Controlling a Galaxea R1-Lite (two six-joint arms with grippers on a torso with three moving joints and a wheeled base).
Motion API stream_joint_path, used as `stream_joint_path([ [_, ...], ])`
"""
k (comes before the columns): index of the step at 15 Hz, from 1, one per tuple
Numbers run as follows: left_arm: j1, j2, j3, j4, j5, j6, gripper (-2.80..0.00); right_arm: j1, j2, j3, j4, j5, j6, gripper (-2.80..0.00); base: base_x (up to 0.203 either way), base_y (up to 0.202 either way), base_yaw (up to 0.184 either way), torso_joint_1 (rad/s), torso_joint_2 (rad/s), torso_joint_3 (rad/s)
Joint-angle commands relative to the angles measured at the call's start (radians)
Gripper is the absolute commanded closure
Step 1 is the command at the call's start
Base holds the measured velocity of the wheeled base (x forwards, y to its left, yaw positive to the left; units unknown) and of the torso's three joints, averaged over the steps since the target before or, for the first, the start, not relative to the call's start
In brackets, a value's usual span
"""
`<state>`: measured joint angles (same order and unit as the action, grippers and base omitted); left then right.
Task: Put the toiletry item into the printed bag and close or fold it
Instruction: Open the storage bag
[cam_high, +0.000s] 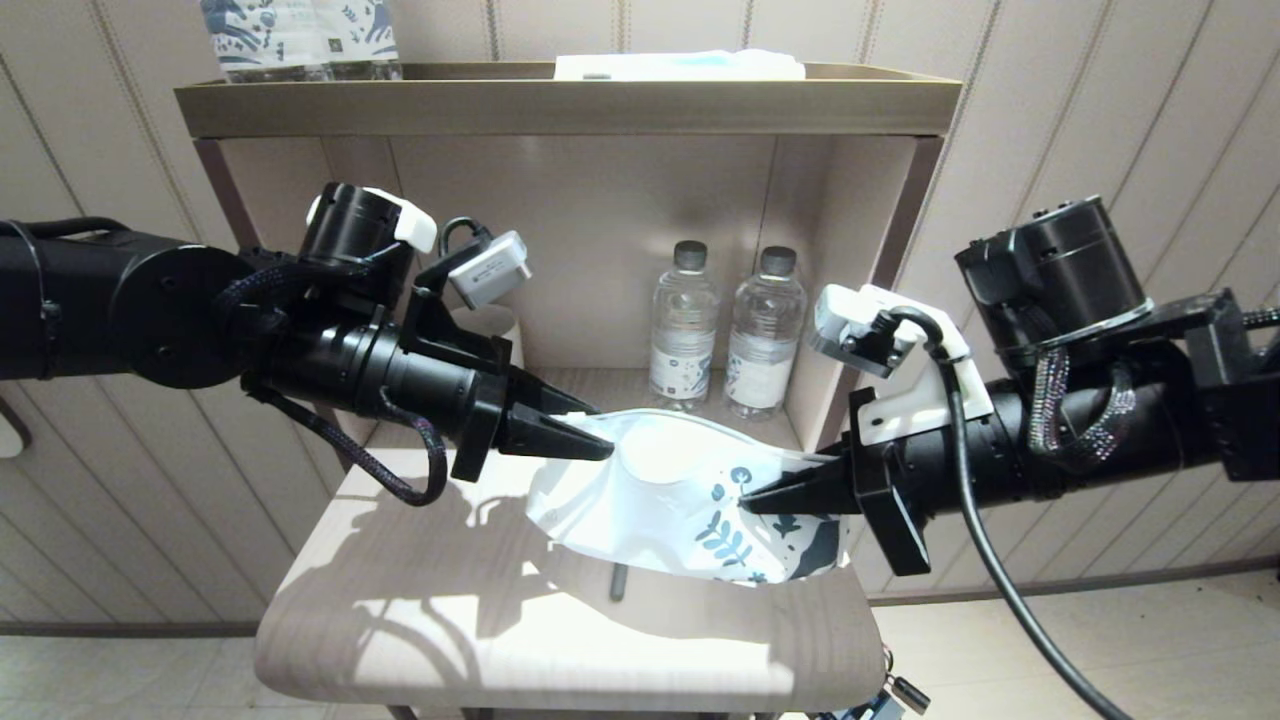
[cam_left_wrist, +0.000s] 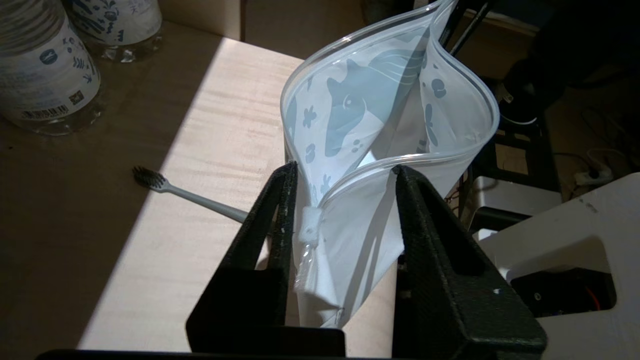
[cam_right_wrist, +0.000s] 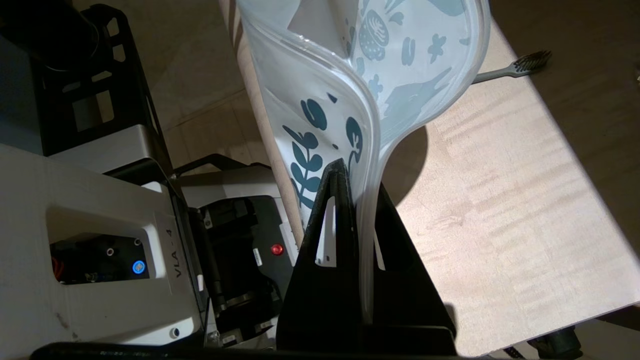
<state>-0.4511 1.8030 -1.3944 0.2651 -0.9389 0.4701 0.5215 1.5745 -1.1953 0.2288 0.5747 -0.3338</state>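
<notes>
Glossy white plastic pouch with blue leaf print (cam_high: 680, 500), mouth bowed open, hangs above the pale wood-grain tabletop (cam_high: 400, 610). Right gripper (cam_right_wrist: 361, 200) clenched on its zip edge; left gripper (cam_left_wrist: 345, 172) released, fingers astride the white slider end. Slim grey toothbrush (cam_left_wrist: 187, 195), dark-bristled, lies on the wood beneath.

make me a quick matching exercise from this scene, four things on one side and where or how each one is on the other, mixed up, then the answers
Things:
1. toothbrush
2. printed bag
3. water bottles
4. right gripper

States:
A. standing side by side at the back of the shelf
B. shut on one end of the bag
C. lying flat on the wooden surface, outside the bag
D. held up above the surface, mouth open

Pairs: 1-C, 2-D, 3-A, 4-B
</notes>
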Motion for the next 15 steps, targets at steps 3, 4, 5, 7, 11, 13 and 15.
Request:
stream_joint_path([
  [3, 0.010, 0.007, -0.008, 0.000, -0.014, 0.007, -2.80, -0.001, -0.007, -0.004, 0.001, 0.004, -0.002, 0.00, 0.000, 0.000, 0.000, 0.000, 0.00, 0.000],
  [4, 0.014, 0.010, -0.005, 0.000, -0.015, 0.011, -2.80, -0.001, -0.016, -0.003, 0.001, 0.004, -0.002, 0.00, 0.000, 0.000, 0.000, 0.000, 0.00, 0.000],
  [5, 0.014, 0.010, -0.001, 0.000, -0.014, 0.013, -2.80, -0.001, -0.025, -0.001, 0.001, 0.005, -0.004, 0.00, 0.000, 0.000, 0.000, 0.000, 0.00, 0.000],
  [7, 0.017, 0.018, 0.005, 0.000, -0.012, 0.022, -2.80, -0.006, -0.040, 0.000, 0.005, 0.005, -0.004, 0.00, 0.000, 0.000, 0.000, 0.000, 0.00, 0.000],
  [11, 0.101, 0.016, -0.021, -0.025, -0.041, 0.023, -2.80, -0.006, -0.061, 0.014, 0.004, 0.005, -0.010, 0.00, 0.000, 0.000, 0.000, 0.000, 0.00, 0.000],
  [13, 0.124, 0.014, -0.029, -0.026, -0.055, 0.024, -2.80, -0.005, -0.067, 0.016, 0.004, 0.005, -0.011, 0.00, 0.000, 0.000, 0.000, 0.000, 0.00, 0.000],
  [15, 0.138, 0.024, -0.042, -0.025, -0.086, 0.024, -2.80, -0.003, -0.089, 0.027, 0.002, 0.011, -0.019, 0.00, 0.000, 0.000, 0.000, 0.000, 0.00, 0.000],
])
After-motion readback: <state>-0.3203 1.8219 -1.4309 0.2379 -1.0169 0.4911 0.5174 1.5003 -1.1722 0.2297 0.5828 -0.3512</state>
